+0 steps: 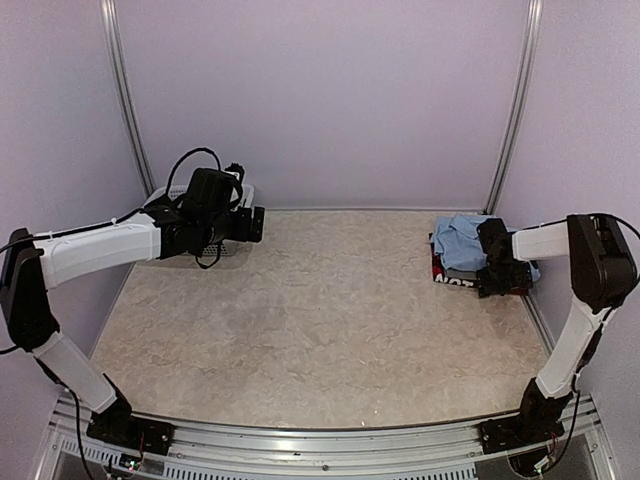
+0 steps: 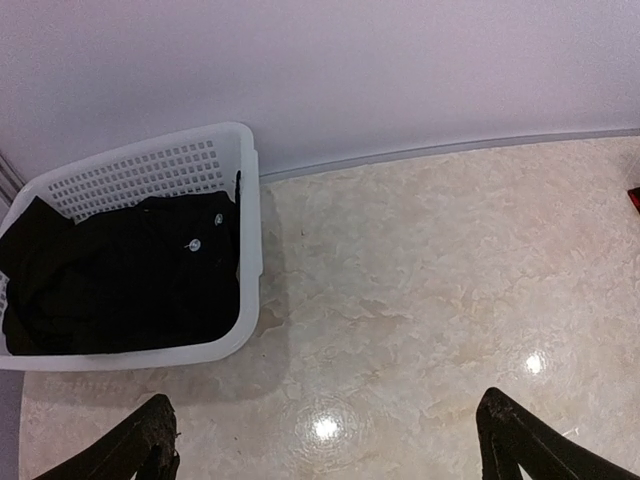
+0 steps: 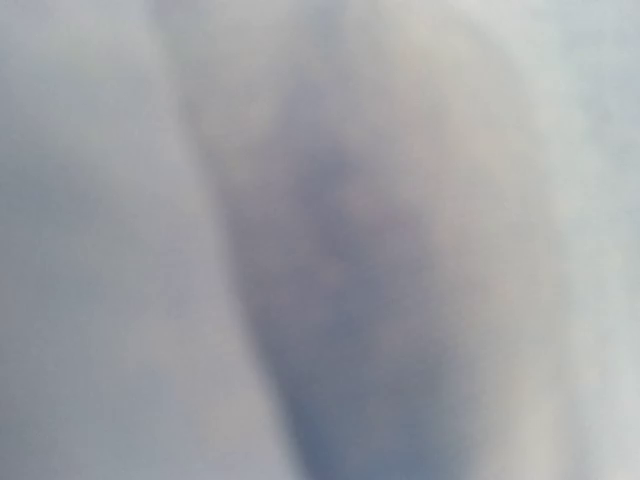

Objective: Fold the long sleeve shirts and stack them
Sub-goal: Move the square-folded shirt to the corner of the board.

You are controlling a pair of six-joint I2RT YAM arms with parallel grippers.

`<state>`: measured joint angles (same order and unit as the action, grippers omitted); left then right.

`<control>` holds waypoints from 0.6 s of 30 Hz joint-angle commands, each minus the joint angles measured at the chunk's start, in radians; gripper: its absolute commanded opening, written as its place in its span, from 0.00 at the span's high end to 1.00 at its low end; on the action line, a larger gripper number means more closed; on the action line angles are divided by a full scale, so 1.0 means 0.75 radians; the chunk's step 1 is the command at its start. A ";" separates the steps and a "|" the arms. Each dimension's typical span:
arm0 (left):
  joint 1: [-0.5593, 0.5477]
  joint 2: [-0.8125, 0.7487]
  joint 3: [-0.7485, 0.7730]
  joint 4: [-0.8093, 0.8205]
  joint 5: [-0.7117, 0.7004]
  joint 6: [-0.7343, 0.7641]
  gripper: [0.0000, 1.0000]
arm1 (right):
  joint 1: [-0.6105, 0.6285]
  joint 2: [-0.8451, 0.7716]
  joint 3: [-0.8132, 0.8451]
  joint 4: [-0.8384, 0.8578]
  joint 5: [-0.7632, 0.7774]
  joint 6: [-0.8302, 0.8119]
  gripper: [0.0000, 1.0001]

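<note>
The black shirt (image 2: 120, 270) lies crumpled in the white mesh basket (image 2: 250, 250) at the back left. My left gripper (image 2: 328, 420) is open and empty, held above the table just right of the basket; it also shows in the top view (image 1: 258, 224). The light blue shirt (image 1: 462, 240) lies folded on the red-and-black shirt (image 1: 450, 277) at the back right. My right gripper (image 1: 492, 262) is down on that pile. The right wrist view is filled with blurred pale blue cloth (image 3: 320, 240), and the fingers are hidden.
The basket (image 1: 170, 192) stands against the back wall, partly behind my left arm. Metal posts (image 1: 128, 110) stand in the back corners. The beige marbled table (image 1: 320, 320) lies between the basket and the shirt pile.
</note>
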<state>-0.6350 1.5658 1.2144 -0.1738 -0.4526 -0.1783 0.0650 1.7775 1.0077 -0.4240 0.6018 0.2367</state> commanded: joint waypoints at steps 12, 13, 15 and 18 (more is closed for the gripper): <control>0.050 0.031 -0.026 -0.032 0.000 -0.038 0.01 | 0.004 -0.065 0.038 0.003 0.023 -0.012 0.01; 0.058 0.031 -0.024 -0.032 0.012 -0.046 0.01 | 0.026 -0.109 0.012 0.005 -0.006 -0.009 0.00; 0.077 0.036 -0.021 -0.037 0.036 -0.063 0.01 | 0.090 -0.194 -0.025 -0.004 -0.055 0.005 0.00; 0.119 0.041 -0.011 -0.051 0.085 -0.095 0.01 | 0.192 -0.285 -0.046 -0.054 -0.125 0.056 0.01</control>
<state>-0.5808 1.5795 1.2057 -0.1913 -0.4347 -0.2092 0.1181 1.6619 0.9916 -0.4427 0.5930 0.2302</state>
